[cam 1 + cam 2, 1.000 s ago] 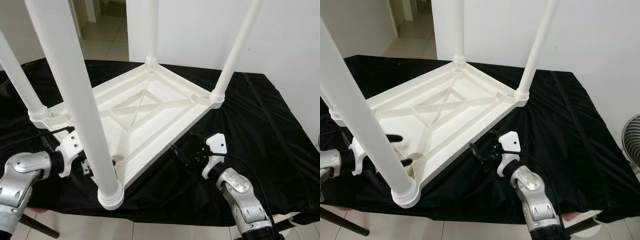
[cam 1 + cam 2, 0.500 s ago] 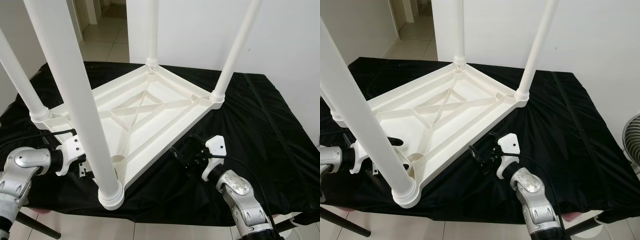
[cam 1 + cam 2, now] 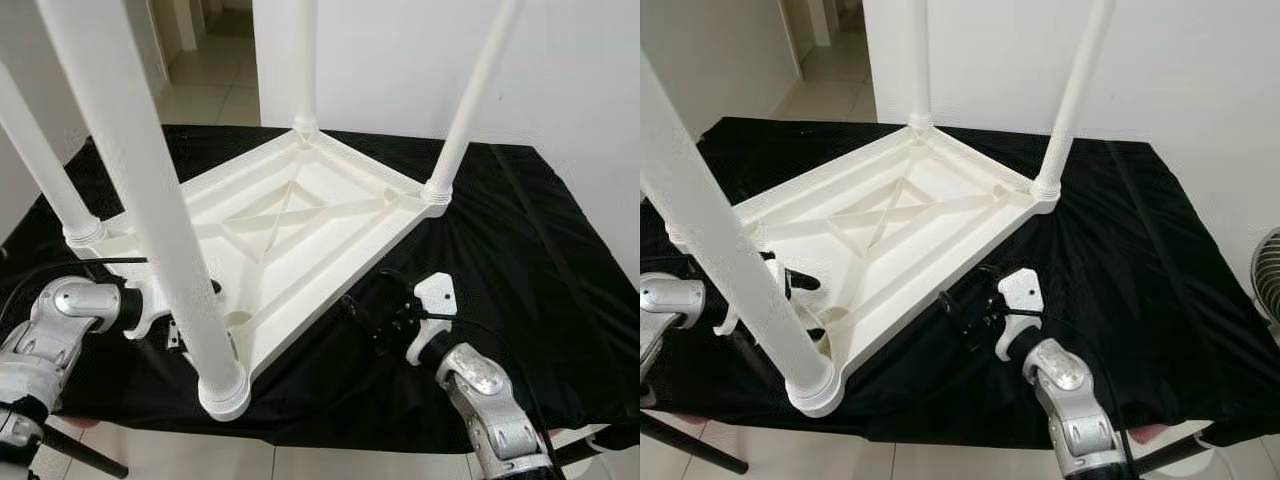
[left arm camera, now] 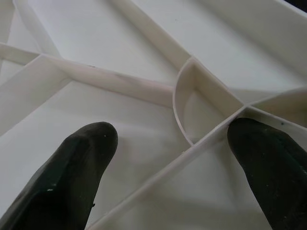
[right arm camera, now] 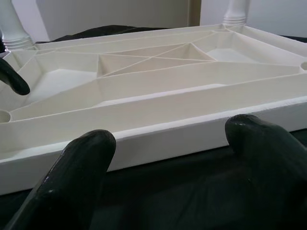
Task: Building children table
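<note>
Beside the upturned table, both grippers reach inward, jaws spread.

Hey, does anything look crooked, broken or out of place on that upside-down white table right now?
Nothing stands out. The white table lies upside down on the black cloth, four legs upright in its corner sockets, ribs intact. The left end effector is open over its underside; the right end effector is open at the near rim.
</note>
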